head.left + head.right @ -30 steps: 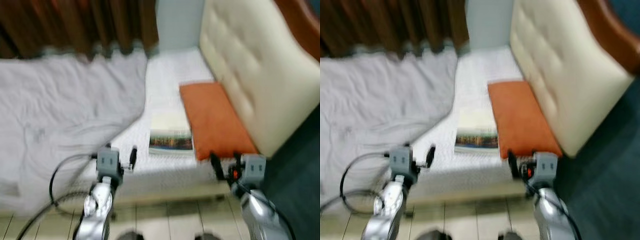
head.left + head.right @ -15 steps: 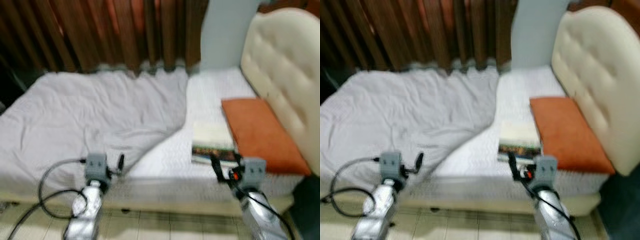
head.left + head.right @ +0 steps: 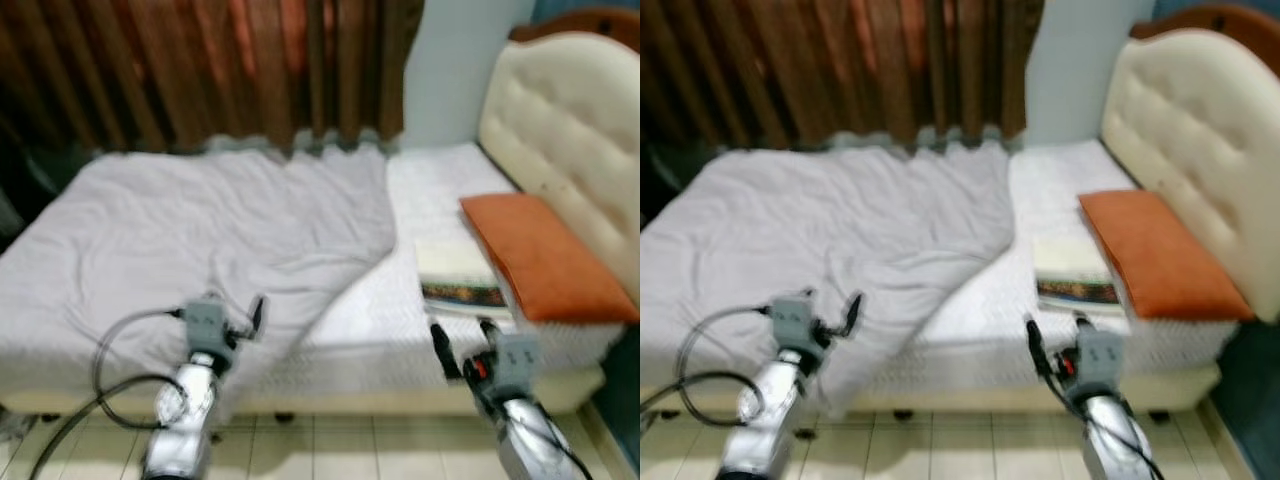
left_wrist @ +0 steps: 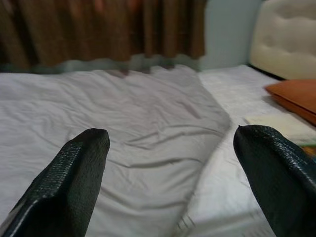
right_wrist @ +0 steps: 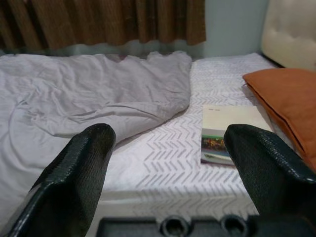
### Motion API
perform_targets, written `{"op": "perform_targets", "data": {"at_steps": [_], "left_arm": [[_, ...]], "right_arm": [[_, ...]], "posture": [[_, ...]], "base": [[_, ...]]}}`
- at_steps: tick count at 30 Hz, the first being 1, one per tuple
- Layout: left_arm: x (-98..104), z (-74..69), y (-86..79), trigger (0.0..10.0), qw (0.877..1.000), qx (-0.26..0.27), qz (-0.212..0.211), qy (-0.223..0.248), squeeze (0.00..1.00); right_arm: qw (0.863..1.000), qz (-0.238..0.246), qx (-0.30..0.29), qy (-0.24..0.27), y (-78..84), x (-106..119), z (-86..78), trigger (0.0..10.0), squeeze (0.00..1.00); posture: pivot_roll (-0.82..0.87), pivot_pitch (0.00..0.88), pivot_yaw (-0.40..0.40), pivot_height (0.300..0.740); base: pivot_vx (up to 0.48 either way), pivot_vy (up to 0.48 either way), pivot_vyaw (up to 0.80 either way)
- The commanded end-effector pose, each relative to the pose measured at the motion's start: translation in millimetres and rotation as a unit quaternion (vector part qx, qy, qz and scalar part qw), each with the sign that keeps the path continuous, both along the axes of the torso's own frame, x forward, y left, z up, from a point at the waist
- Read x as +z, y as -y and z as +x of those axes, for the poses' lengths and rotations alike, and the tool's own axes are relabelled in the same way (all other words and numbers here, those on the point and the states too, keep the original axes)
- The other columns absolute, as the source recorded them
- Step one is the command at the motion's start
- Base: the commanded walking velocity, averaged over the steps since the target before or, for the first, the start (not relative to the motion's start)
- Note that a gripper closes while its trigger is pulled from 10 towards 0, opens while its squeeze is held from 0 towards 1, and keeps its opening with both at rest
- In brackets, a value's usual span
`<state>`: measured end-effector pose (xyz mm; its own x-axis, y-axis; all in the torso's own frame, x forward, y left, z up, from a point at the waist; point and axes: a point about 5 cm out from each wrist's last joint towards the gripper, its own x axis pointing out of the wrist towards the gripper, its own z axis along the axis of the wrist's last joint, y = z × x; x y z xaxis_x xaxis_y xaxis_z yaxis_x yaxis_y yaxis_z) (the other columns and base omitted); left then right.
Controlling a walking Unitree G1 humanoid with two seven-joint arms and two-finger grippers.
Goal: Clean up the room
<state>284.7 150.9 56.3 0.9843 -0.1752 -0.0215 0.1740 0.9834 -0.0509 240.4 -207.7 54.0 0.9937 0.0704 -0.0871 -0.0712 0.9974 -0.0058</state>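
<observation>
On the bed (image 3: 420, 330), a book (image 3: 455, 278) lies just beside an orange pillow (image 3: 545, 258), with a rumpled grey blanket (image 3: 200, 240) alongside. Left tool (image 4: 168, 182) and right tool (image 5: 170, 173) hover near the bed's edge, both spread wide, empty.

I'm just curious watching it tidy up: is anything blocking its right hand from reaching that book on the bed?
Nothing visible does. The right hand, fingers open, hangs before the bed's near edge; the book lies beyond it on the patterned white sheet, beside the orange pillow.
</observation>
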Motion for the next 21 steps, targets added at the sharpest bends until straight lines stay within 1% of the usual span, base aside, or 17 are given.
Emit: {"op": "perform_targets", "data": {"at_steps": [1,2,4,8,9,10,11,12,13,15,18,21], "left_arm": [[-1,-0.1,-6.8,10.0,1.0,0.007,0.006,-0.002,0.0],[-1,-0.1,-6.8,10.0,1.0,0.007,0.006,-0.002,0.0],[-4,-0.2,0.9,10.0,1.0,0.0,-0.001,-0.009,0.0],[-7,0.3,5.4,10.0,1.0,-0.005,-0.004,-0.018,0.0],[-8,1.1,6.1,10.0,1.0,-0.001,0.005,-0.022,0.0],[-9,2.0,6.5,10.0,0.999,0.006,0.024,-0.028,0.0],[-9,2.0,6.5,10.0,0.999,0.006,0.024,-0.028,0.0],[-10,2.4,6.1,10.0,0.999,0.011,0.035,-0.03,0.0],[-7,2.6,6.4,10.0,0.999,0.009,0.039,-0.021,0.0],[-2,3.6,6.1,10.0,0.999,0.014,0.035,-0.008,0.0],[1,5.6,7.6,10.0,1.0,0.011,0.027,-0.006,0.0],[1,6.0,8.8,10.0,0.999,0.013,0.029,-0.009,0.0]], "right_arm": [[1.0,0.0,0.008,0.007,-4.4,4,3.8,10.0,0.0],[1.0,0.0,0.008,0.007,-4.4,4,3.8,10.0,0.0],[1.0,0.0,0.008,0.007,-2.1,5,6.2,10.0,0.0],[1.0,0.002,0.01,0.011,-1.8,5,10.2,10.0,0.0],[1.0,0.001,0.012,0.011,-3.1,6,11.9,10.0,0.0],[1.0,0.002,0.016,0.013,-5.2,7,14.0,10.0,0.0],[1.0,0.002,0.016,0.013,-5.2,7,14.0,10.0,0.0],[1.0,0.002,0.019,0.014,-6.8,8,15.0,10.0,0.0],[1.0,0.002,0.021,0.013,-8.0,8,16.1,10.0,0.0],[1.0,0.005,0.023,0.012,-10.0,7,17.7,10.0,0.0],[0.999,0.009,0.03,0.011,-13.7,7,17.8,10.0,0.0],[0.999,0.011,0.036,0.011,-16.3,6,18.1,10.0,0.0]], "posture": [[-0.11,0.0,0.007,0.74],[-0.11,0.0,0.007,0.74],[-0.12,0.0,0.012,0.74],[-0.12,0.0,0.013,0.74],[-0.12,0.0,0.013,0.74],[-0.12,0.0,0.013,0.74],[-0.12,0.0,0.013,0.74],[-0.12,0.0,0.017,0.74],[-0.12,0.0,0.017,0.74],[-0.12,0.0,0.017,0.74],[-0.11,0.0,0.023,0.74],[-0.11,0.0,0.026,0.74]], "base": [[0.0,0.48,0.0],[0.0,0.48,0.0],[0.0,0.48,0.0],[0.0,0.48,0.0],[0.0,0.48,0.0],[0.0,0.0,0.0],[0.0,0.0,0.0],[0.0,0.0,0.0],[0.0,0.0,0.0],[0.0,0.0,0.0],[0.41,0.249,0.0],[0.45,0.0,0.0]]}}
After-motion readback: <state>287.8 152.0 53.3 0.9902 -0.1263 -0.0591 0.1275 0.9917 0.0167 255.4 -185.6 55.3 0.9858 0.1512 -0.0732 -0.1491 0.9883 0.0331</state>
